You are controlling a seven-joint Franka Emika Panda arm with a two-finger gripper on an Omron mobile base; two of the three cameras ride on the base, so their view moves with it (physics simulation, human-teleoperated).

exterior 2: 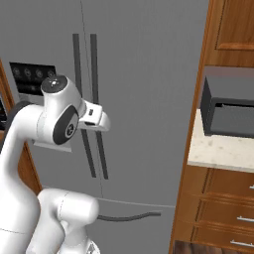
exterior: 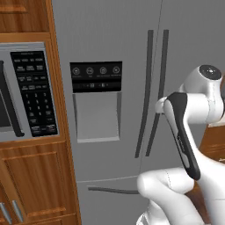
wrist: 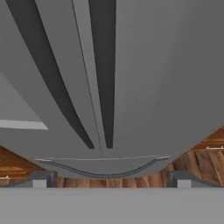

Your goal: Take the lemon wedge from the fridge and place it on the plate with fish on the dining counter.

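No lettering could be read anywhere: the white markings on the microwave (exterior: 26, 92) keypad (exterior: 34, 93) and the round icons on the fridge (exterior: 114, 44) dispenser panel (exterior: 96, 76) were too blurred, possibly digits and symbols, and the fridge doors carried no brand mark.
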